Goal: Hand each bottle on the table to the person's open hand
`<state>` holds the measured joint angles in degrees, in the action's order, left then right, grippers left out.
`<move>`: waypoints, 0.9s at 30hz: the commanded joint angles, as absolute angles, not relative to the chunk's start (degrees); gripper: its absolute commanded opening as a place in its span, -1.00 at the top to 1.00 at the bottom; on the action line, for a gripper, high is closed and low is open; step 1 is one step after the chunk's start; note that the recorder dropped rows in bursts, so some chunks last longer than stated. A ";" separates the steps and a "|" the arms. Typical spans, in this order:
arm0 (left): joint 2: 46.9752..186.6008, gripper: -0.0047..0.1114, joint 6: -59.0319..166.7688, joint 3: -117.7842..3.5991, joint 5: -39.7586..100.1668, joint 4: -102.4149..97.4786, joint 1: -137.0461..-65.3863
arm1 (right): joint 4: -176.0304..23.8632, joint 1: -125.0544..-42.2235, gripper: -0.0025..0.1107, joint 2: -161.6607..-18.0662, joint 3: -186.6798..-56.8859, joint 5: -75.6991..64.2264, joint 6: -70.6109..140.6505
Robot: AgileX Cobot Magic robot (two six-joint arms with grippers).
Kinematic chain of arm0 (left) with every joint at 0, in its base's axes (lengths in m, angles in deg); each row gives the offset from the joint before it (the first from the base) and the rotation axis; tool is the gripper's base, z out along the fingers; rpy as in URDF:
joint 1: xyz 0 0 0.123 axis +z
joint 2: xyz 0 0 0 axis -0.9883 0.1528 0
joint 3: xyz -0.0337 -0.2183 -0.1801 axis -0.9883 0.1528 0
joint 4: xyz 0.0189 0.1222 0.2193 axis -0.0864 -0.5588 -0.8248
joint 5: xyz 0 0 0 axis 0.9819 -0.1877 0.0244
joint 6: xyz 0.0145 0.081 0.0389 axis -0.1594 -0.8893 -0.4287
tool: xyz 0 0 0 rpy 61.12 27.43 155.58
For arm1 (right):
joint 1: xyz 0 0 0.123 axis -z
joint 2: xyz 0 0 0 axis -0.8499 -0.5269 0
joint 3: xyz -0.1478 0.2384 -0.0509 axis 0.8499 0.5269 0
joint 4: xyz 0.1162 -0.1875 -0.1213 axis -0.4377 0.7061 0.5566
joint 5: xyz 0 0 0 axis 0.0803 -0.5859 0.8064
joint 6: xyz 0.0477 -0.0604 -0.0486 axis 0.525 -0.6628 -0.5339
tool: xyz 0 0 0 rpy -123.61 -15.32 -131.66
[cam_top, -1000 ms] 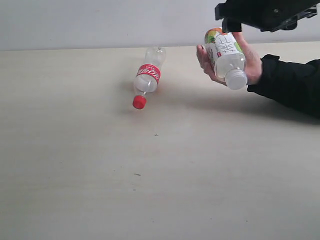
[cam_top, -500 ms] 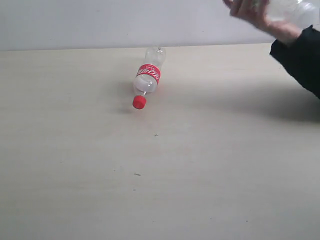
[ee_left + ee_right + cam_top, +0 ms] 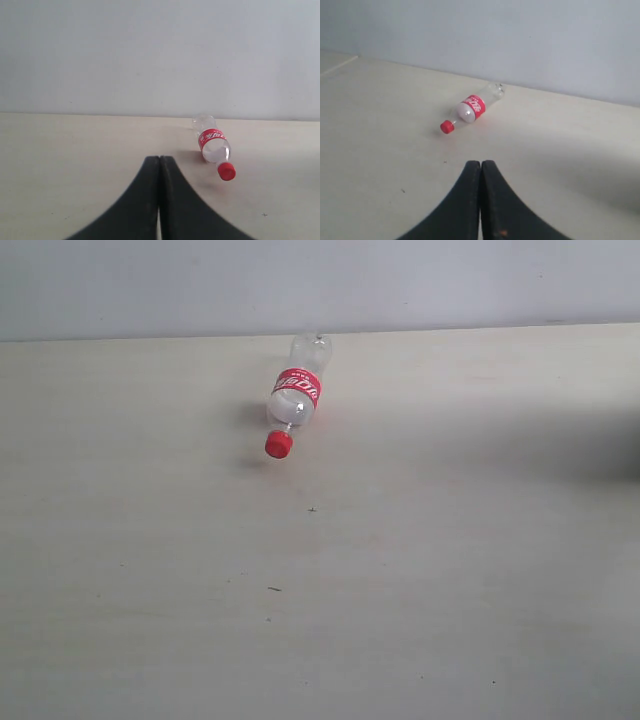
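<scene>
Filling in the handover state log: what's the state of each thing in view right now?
Bottle: capped, lying on its side on the table, nothing touching it.
Left gripper: shut, empty, apart from the bottle.
Right gripper: shut, empty, apart from the bottle.

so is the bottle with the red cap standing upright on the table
No, the bottle lies on its side on the table, its red cap pointing toward the near edge in the exterior view.
</scene>
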<state>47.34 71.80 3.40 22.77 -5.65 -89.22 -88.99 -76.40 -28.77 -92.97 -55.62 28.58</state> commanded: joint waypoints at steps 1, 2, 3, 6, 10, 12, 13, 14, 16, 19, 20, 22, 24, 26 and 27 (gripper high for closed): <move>46.98 0.92 71.73 3.60 23.09 -5.15 -89.16 | -89.22 -76.19 0.96 -24.49 -88.27 -57.82 27.88; 46.98 0.92 71.73 3.60 23.09 -5.15 -89.16 | -89.73 -76.19 0.96 -23.66 -87.17 -57.54 28.05; 46.98 0.92 71.73 3.60 23.09 -5.15 -89.16 | -90.36 -76.19 0.96 -22.91 -86.40 -56.26 28.00; 46.98 0.92 71.73 3.60 23.09 -5.15 -89.16 | -90.69 -76.19 0.96 -20.86 -86.01 -55.68 27.90; 46.98 0.92 71.73 3.60 23.09 -5.15 -89.16 | -90.56 -76.19 0.96 -18.84 -86.01 -55.68 27.90; 46.98 0.92 71.73 3.60 23.09 -5.15 -89.16 | -90.32 -76.19 0.96 -18.07 -86.01 -55.68 27.90; 46.98 0.92 71.73 3.60 23.09 -5.15 -89.16 | -90.33 -76.19 0.96 -18.07 -86.01 -55.68 27.90; 46.98 0.92 71.73 3.60 23.09 -5.15 -89.16 | -90.30 -76.19 0.96 -18.07 -86.01 -55.68 27.90; 46.98 0.92 71.73 3.60 23.09 -5.15 -89.16 | -90.20 -76.19 0.96 -18.07 -86.01 -55.68 27.90; 46.98 0.92 71.73 3.60 23.09 -5.15 -89.16 | -90.07 -76.19 0.96 -18.07 -86.01 -55.68 27.90; 46.98 0.92 71.73 3.60 23.09 -5.15 -89.16 | -90.07 -76.19 0.96 -18.07 -86.01 -55.68 27.90; 46.98 0.92 71.73 3.60 23.09 -5.15 -89.16 | -90.07 -76.19 0.96 -18.07 -86.01 -55.68 27.90; 46.98 0.92 71.73 3.60 23.09 -5.15 -89.16 | -90.07 -76.19 0.96 -18.07 -86.01 -55.68 27.90; 46.98 0.92 71.73 3.60 23.09 -5.15 -89.16 | -90.07 -76.19 0.96 -18.07 -86.01 -55.68 27.90; 46.98 0.92 71.73 3.60 23.09 -5.15 -89.16 | -90.07 -76.19 0.96 -18.07 -86.01 -55.68 27.90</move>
<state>47.34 71.80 3.40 22.77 -5.65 -89.22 -90.24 -76.40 -18.35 -86.32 -56.43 28.38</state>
